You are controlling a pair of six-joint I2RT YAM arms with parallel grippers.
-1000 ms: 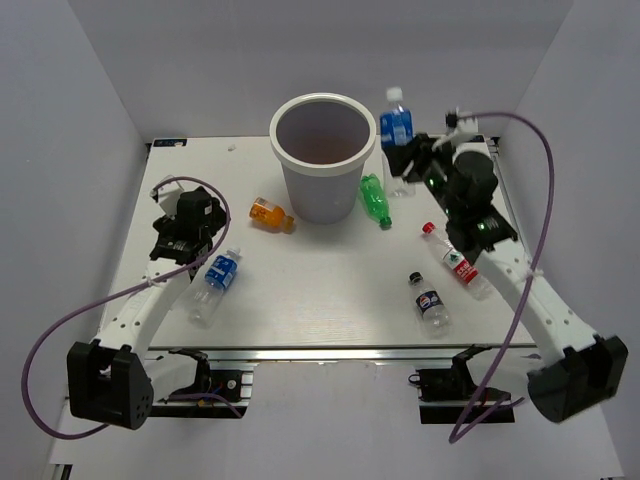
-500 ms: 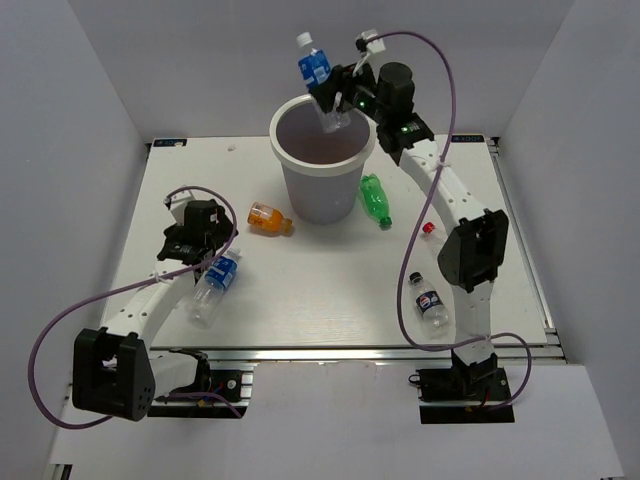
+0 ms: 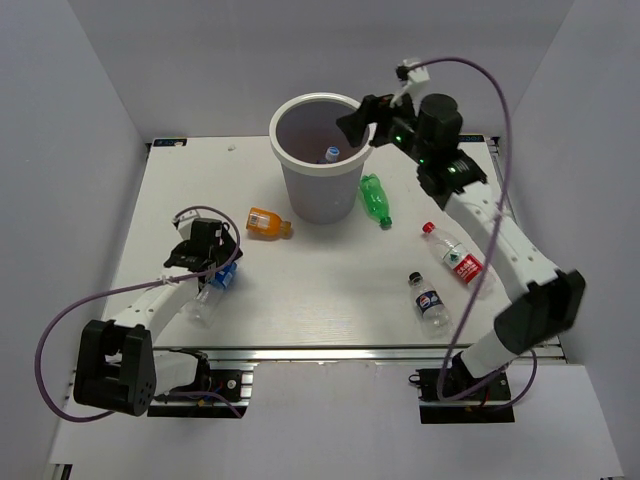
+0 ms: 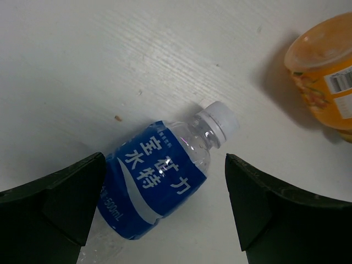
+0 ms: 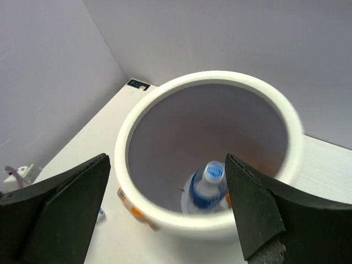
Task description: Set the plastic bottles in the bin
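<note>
The light-grey bin [image 3: 300,190] stands at the back centre. A blue-labelled bottle [image 3: 332,154] sits inside it, cap up [image 5: 206,187]. My right gripper [image 3: 357,124] hangs open just above the bin's right rim [image 5: 165,99], holding nothing. My left gripper [image 3: 214,262] is open, low over another blue-labelled bottle [image 4: 159,184] that lies on the table between its fingers, untouched. The stubby orange bottle [image 3: 268,222] lies left of the bin, the green one [image 3: 374,198] to its right. A red-labelled bottle [image 3: 458,262] and a dark-labelled bottle [image 3: 430,300] lie front right.
The white table [image 3: 330,280] is closed in by grey walls on the left, back and right. Purple cables loop from both arms. The orange bottle [image 4: 324,71] lies close to the left gripper's far side.
My right gripper swung from the back right to above the bin, opened, and its blue-labelled bottle dropped inside. The left gripper moved nearer, down over the other blue-labelled bottle.
</note>
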